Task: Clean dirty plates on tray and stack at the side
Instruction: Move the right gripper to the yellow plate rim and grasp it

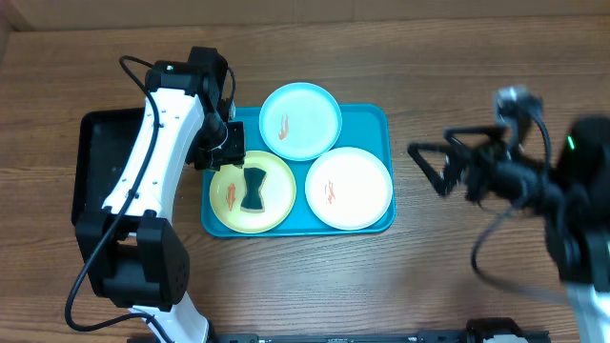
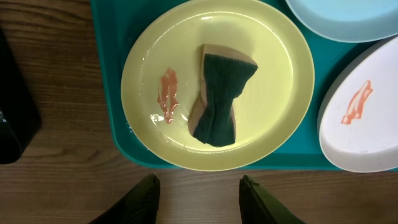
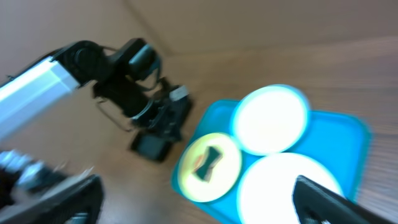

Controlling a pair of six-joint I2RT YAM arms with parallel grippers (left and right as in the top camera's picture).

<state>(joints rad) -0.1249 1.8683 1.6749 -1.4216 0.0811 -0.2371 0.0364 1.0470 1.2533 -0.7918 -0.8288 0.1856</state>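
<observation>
The turquoise tray (image 1: 374, 122) holds three plates. The light blue plate (image 1: 301, 120) is at the back, the white plate (image 1: 349, 189) at the front right, and both carry orange-red smears. The yellow-green plate (image 1: 276, 205) at the front left has a smear and a dark green sponge (image 1: 253, 191) lying on it. My left gripper (image 1: 229, 148) hovers over the tray's left edge, open and empty; in the left wrist view its fingers (image 2: 199, 186) frame the wood below the yellow-green plate (image 2: 273, 81) and sponge (image 2: 221, 93). My right gripper (image 1: 429, 167) is open and empty, right of the tray.
A black rectangular tray (image 1: 95, 162) lies left of the turquoise tray, under the left arm. Bare wooden table lies in front of and to the right of the tray. The right wrist view is blurred; it shows the tray (image 3: 345, 134) and the plates from afar.
</observation>
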